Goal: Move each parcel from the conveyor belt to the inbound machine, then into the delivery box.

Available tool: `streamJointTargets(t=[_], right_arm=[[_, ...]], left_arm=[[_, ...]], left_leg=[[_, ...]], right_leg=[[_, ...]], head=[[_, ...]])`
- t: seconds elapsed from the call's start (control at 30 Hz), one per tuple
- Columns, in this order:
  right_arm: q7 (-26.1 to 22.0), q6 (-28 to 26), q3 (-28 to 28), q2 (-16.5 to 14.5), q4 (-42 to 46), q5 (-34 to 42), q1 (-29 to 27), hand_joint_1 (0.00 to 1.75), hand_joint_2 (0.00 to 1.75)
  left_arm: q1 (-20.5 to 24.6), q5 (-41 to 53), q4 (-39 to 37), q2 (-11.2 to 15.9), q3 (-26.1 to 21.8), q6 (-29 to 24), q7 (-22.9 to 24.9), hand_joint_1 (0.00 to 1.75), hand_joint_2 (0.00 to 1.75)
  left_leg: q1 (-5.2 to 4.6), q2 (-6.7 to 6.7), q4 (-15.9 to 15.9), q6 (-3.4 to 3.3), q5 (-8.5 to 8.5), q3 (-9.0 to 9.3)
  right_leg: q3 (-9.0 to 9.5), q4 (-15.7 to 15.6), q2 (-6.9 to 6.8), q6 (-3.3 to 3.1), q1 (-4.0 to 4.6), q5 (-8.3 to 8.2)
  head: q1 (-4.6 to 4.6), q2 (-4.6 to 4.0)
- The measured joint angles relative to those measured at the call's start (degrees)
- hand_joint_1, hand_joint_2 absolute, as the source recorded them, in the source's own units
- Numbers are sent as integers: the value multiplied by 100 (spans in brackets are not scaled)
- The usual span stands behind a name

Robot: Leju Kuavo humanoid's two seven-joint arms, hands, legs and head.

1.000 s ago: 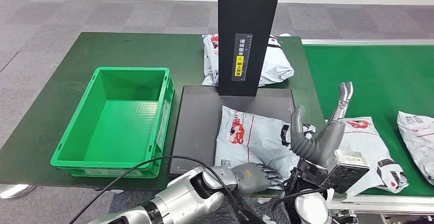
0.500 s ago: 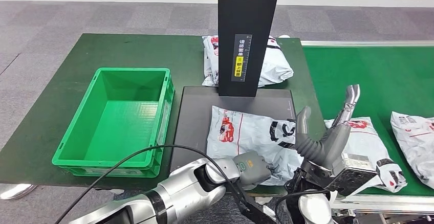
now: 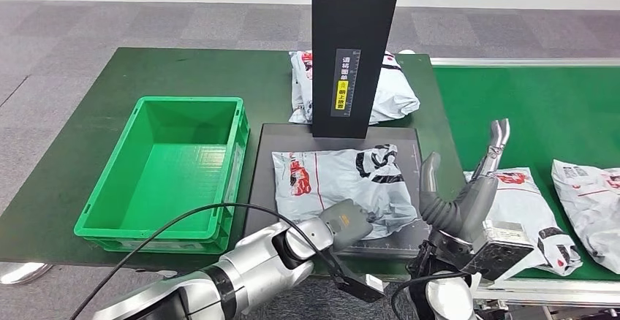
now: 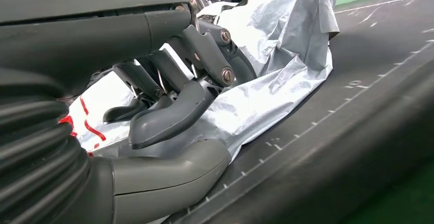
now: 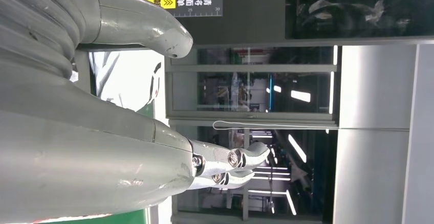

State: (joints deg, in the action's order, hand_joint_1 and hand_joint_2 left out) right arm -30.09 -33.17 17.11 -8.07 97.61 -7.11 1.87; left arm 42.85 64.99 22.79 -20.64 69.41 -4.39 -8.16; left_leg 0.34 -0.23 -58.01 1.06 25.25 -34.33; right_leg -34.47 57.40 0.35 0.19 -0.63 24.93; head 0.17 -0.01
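Note:
A grey-white parcel (image 3: 336, 181) with red and black print lies flat on the black platform (image 3: 265, 210) of the inbound machine, in front of its dark post (image 3: 354, 50). My left hand (image 3: 343, 225) grips the parcel's near edge. In the left wrist view the fingers (image 4: 169, 96) lie over the crumpled parcel (image 4: 276, 86) with the thumb under its rim. My right hand (image 3: 464, 196) stands raised at the platform's right edge, fingers spread upward, holding nothing. The green delivery box (image 3: 241, 159) sits left of the platform.
Two more parcels (image 3: 523, 203) (image 3: 588, 196) lie on the green conveyor belt (image 3: 541, 108) to the right. Another parcel (image 3: 391, 90) rests behind the post. The table's front edge runs just under my hands.
My left hand has dragged the parcel leftward and away from me, fully onto the platform. The right hand stayed raised and barely shifted. The far-right belt parcel crept left.

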Motion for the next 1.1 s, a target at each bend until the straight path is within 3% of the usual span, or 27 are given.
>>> streamJointTargets(t=[0.13, 0.27, 0.47, 0.9, 0.93, 1.03, 1.1], right_arm=[[62, 41, -10, -1, 16, -68, -10, 0, 175], [233, 119, -87, -38, 113, -233, -29, 0, 175], [319, 145, -181, -116, 234, -355, -57, 0, 175], [353, 109, -202, -195, 313, -404, -97, 0, 175], [378, 99, -202, -207, 348, -420, -108, 0, 175], [428, 62, -211, -240, 443, -468, -133, 0, 175], [452, 25, -235, -265, 504, -515, -159, 0, 175]], left_arm=[[42, -5, 23, 69, -205, -723, 257, 175, 175], [167, 283, 437, 202, -736, -1618, 606, 175, 175], [182, 724, 1233, 387, -1452, -1618, 685, 175, 175], [21, 916, 2021, 516, -2172, -2008, 696, 175, 175], [-12, 944, 2182, 528, -2283, -2001, 696, 140, 175], [-83, 1006, 2634, 552, -2571, -1909, 696, 9, 175], [-103, 978, 2830, 544, -2713, -1588, 692, 0, 87]], left_leg=[[0, 0, 0, 0, -2, -5], [0, -6, -1, 1, -8, -13], [-1, -8, 0, 1, -7, -16], [-1, -7, 0, 2, -6, -18], [-1, -7, 0, 2, -6, -19], [-1, -7, 0, 2, -5, -20], [-1, -8, 0, 1, -4, -20]], right_leg=[[-7, 1, 0, 0, 0, 0], [-9, 2, -9, 0, 0, 0], [-10, 2, -9, 1, -1, 2], [-14, 1, -9, 1, -1, 3], [-14, 1, -9, 1, -1, 3], [-17, 1, -9, 1, -1, 4], [-17, 1, -10, 1, -1, 6]], head=[[0, 1], [0, -1], [0, 0], [0, 0], [0, 0], [-1, 0], [-1, 0]])
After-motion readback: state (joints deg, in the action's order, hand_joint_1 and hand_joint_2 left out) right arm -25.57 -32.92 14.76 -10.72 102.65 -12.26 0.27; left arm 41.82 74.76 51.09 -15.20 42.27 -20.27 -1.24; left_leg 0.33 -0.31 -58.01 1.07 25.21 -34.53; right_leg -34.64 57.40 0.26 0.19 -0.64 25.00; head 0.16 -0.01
